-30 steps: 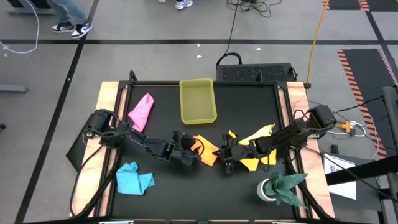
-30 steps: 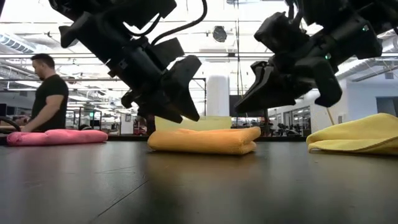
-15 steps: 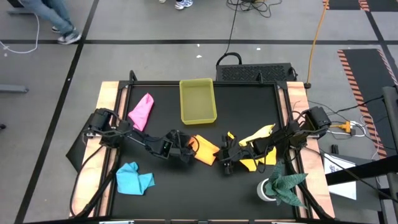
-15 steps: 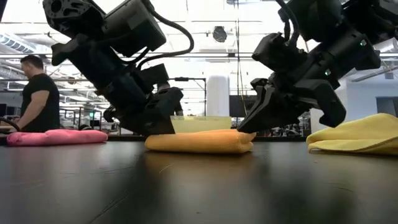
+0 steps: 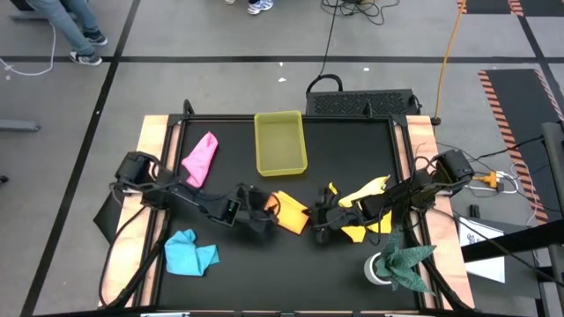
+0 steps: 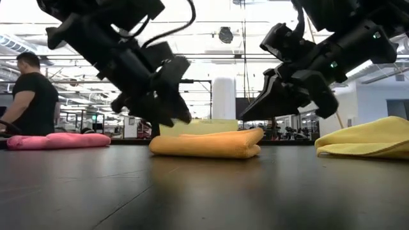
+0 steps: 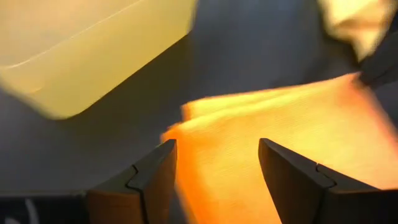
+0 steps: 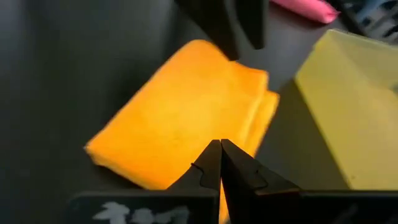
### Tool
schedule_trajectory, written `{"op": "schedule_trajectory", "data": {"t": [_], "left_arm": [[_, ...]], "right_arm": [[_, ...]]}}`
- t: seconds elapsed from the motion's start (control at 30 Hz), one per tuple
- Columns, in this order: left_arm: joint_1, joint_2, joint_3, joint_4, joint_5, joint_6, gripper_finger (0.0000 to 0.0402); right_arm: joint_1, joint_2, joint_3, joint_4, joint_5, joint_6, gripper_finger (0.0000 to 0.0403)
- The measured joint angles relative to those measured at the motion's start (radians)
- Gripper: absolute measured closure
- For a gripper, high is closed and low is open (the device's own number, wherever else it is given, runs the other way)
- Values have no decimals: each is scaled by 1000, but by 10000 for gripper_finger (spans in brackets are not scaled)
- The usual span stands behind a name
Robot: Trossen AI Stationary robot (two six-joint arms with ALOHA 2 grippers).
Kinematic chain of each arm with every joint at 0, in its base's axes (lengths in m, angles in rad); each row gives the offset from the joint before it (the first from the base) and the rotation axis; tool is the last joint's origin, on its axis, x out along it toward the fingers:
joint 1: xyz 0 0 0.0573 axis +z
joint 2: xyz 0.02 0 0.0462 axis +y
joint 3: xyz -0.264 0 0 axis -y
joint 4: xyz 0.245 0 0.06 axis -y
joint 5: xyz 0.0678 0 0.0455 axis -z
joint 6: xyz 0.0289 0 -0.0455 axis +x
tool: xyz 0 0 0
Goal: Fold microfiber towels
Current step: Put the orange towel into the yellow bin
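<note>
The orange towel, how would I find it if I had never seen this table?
Start at the yellow tray at the far middle of the black table. Just in front of it, between the left gripper and the right gripper, lies the orange towel. It is the only towel folded into a neat flat pad; the pink, blue and yellow ones lie crumpled.

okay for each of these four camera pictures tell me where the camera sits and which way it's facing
High view: overhead, looking down at a slant; both arms, orange towel between the tools.
Low view: table height, looking level across; both arms reach down over the orange towel.
Left wrist view: on the left arm; open left tool over the orange towel.
Right wrist view: on the right arm; shut right tool facing it.
Shared: both wrist views show the yellow tray.
</note>
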Motion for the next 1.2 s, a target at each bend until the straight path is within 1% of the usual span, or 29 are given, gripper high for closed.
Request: {"op": "schedule_trajectory", "data": {"t": [0.07, 0.17, 0.27, 0.33, 0.47, 0.5, 0.57, 0.67, 0.77, 0.87, 0.93, 1.0, 1.07, 1.2], "left_arm": [[1, 17, 0, 74, 3, 50, 172], [19, 69, 0, 197, 22, 126, 172], [42, 121, 2, 256, 48, 146, 172], [57, 138, -1, 226, 48, 124, 172], [78, 149, 1, 160, 39, 61, 172], [83, 148, 1, 145, 38, 47, 172], [85, 148, 2, 116, 30, 29, 172], [85, 148, 2, 111, 29, 28, 172], [82, 146, 2, 111, 32, 38, 172], [73, 126, 0, 100, 46, 50, 172], [69, 115, 0, 90, 55, 54, 172], [70, 109, 0, 79, 62, 56, 172], [74, 109, 0, 59, 63, 50, 172], [82, 109, 1, 21, 73, 20, 172]], "right_arm": [[0, 0, -1, -4, -27, 10, 403], [2, 0, -1, 1, -25, 0, 403], [11, 0, -1, 8, -23, -16, 403], [14, 0, -1, 19, -26, -15, 403], [9, 2, -1, 14, -146, 19, 403], [3, 6, -1, 17, -157, 38, 403], [-13, 18, -1, 18, -144, 69, 403], [-30, 31, -3, 18, -94, 76, 403], [-39, 32, -3, 22, -100, 15, 403], [-25, 30, -3, 38, -103, -85, 399], [-7, 30, -3, 37, -102, -169, 387], [9, 30, -3, 36, -104, -247, 364], [17, 30, -2, 32, -104, -308, 332], [26, 30, -2, 21, -103, -457, 255]]}}
